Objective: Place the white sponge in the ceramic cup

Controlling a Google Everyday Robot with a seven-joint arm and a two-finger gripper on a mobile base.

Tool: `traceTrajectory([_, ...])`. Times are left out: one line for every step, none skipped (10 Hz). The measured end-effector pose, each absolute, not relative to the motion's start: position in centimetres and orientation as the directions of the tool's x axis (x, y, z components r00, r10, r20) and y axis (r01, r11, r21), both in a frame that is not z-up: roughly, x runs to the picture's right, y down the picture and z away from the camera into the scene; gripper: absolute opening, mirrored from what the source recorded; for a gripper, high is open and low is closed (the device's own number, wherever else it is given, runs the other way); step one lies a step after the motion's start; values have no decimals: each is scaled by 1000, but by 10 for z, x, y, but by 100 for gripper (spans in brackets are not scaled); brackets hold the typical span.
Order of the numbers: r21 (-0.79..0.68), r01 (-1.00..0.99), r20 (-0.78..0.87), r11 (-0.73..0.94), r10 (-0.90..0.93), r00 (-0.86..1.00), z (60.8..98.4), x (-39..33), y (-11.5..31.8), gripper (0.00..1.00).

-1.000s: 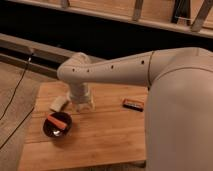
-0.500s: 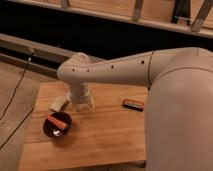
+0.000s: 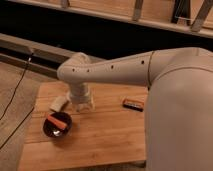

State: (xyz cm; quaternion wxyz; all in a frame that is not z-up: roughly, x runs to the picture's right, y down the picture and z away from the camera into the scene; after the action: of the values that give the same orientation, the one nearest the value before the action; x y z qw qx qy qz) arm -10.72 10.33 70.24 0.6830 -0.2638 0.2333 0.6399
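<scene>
white sponge (image 3: 59,103): lies flat on the wooden table (image 3: 110,135) near its back left edge, just left of the tool and just behind the ceramic cup; I cannot tell whether it touches either.
handling: probably very light, soft and easily squashed, not slippery and not fragile; a firm squeeze would likely just deform it.
where to hold: across its short width near the middle, so the ends do not droop or twist.
ceramic cup (image 3: 50,131): dark, low and wide, at the front left of the table; an orange stick (image 3: 57,121) lies across its inside.
tool (image 3: 83,108): points straight down at the table beside the sponge, jaws apart, nothing between them.
arm (image 3: 115,70): reaches in from the right, nearly level over the table, then bends sharply down at the wrist.
black-and-orange bar (image 3: 133,104): flat on the table to the right, well apart from the sponge.
</scene>
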Motion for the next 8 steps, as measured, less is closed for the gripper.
traceTrajectory([-62,-997,-657,42,751,72,703,-107,103,65])
traceTrajectory([-62,-997,-657,42,751,72,703,-107,104,65])
traceTrajectory([-62,-997,-657,42,751,72,703,-107,104,65])
traceTrajectory([-62,-997,-657,42,750,72,703,-107,104,65])
traceTrajectory([-62,-997,-658,40,750,71,704,-108,104,65])
traceTrajectory([-63,-997,-657,42,750,73,707,-110,103,65])
traceTrajectory([-68,-997,-656,47,750,80,709,-115,103,65])
traceTrajectory([-74,-996,-652,56,752,91,712,-122,102,65])
